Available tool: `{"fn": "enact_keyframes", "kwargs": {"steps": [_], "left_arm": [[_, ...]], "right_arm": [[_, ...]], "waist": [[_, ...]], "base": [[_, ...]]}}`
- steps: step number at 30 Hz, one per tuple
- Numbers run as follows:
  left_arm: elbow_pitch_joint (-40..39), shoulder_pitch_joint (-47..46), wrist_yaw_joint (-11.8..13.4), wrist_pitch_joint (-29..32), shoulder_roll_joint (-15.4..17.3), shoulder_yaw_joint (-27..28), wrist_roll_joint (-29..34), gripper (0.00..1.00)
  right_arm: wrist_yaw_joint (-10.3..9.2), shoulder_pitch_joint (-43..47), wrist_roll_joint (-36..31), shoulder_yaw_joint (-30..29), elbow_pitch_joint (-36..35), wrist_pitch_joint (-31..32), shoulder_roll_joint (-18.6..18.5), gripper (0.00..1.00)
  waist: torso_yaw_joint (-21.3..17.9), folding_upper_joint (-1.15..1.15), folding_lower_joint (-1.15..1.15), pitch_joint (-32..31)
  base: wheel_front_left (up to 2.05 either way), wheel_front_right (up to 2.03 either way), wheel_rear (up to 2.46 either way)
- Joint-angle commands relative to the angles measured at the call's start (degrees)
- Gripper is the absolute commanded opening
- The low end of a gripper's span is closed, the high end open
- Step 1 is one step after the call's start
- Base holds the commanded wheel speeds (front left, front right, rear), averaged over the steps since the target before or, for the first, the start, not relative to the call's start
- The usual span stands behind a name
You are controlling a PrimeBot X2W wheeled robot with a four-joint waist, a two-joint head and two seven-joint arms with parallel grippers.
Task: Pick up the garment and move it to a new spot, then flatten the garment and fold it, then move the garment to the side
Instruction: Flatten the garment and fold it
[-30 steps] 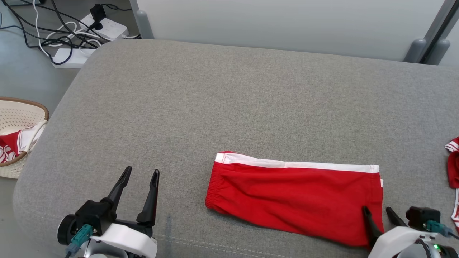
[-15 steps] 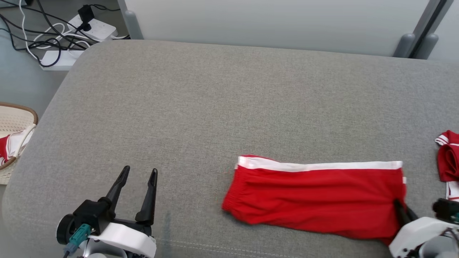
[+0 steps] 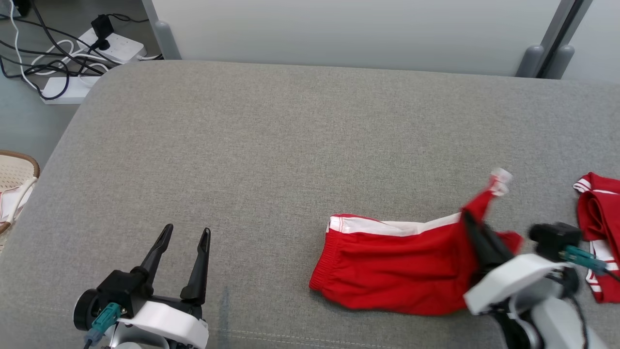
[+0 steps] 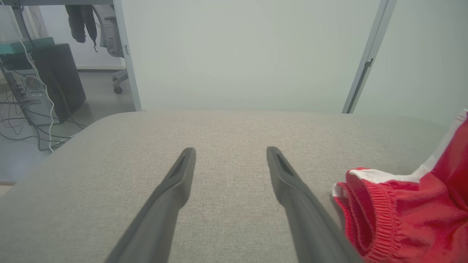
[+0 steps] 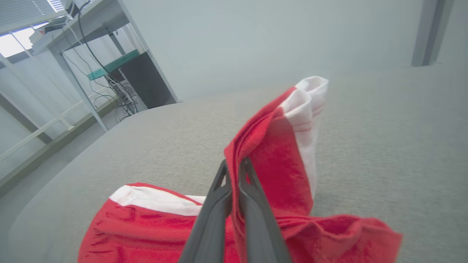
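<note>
The garment (image 3: 387, 261) is a pair of red shorts with a white side stripe, folded lengthwise on the grey cushion. Its right end is lifted off the surface and peaks upward, pinched in my right gripper (image 3: 470, 220), which is shut on the cloth. In the right wrist view the raised red and white end (image 5: 289, 146) stands above the closed fingertips of my right gripper (image 5: 234, 166). My left gripper (image 3: 186, 232) rests open at the lower left, well apart from the shorts. In the left wrist view the elastic waistband (image 4: 369, 215) lies just right of my left gripper (image 4: 230, 153).
Another red and white garment (image 3: 598, 223) lies at the cushion's right edge. A wicker basket (image 3: 17, 174) holding cloth stands on the floor at the left. Power strips and cables (image 3: 72, 53) lie on the floor at the back left. A wall panel runs behind the cushion (image 3: 271, 135).
My right gripper has shut on the shorts' right end, dragged them to the right and lifted that end, bunching the cloth. The head camera has turned right. The left gripper has stayed put.
</note>
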Motion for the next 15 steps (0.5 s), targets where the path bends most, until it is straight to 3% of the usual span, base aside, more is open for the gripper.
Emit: {"fn": "enact_keyframes", "kwargs": {"steps": [1,6,15], "left_arm": [[-1.2,-3.15,-0.41,-0.59,0.42,2.06,0.49,1.0],[-1.2,-3.62,-0.83,-0.59,-0.2,1.97,0.88,1.0],[-0.77,-4.63,-1.58,-0.59,-1.25,1.64,1.39,1.0]], "right_arm": [[0.01,0.01,0.01,1.94,-3.89,0.92,0.56,0.0],[0.01,2.18,-1.18,6.53,-13.79,6.5,5.33,0.0],[0.01,2.22,-2.92,9.68,-10.63,6.56,9.37,0.0]], "waist": [[0.08,0.0,0.0,0.12],[0.83,0.0,0.0,0.77],[3.0,0.0,0.0,1.89]], "base": [[0.0,0.0,0.0],[0.0,0.0,0.0],[0.0,0.0,0.0]]}}
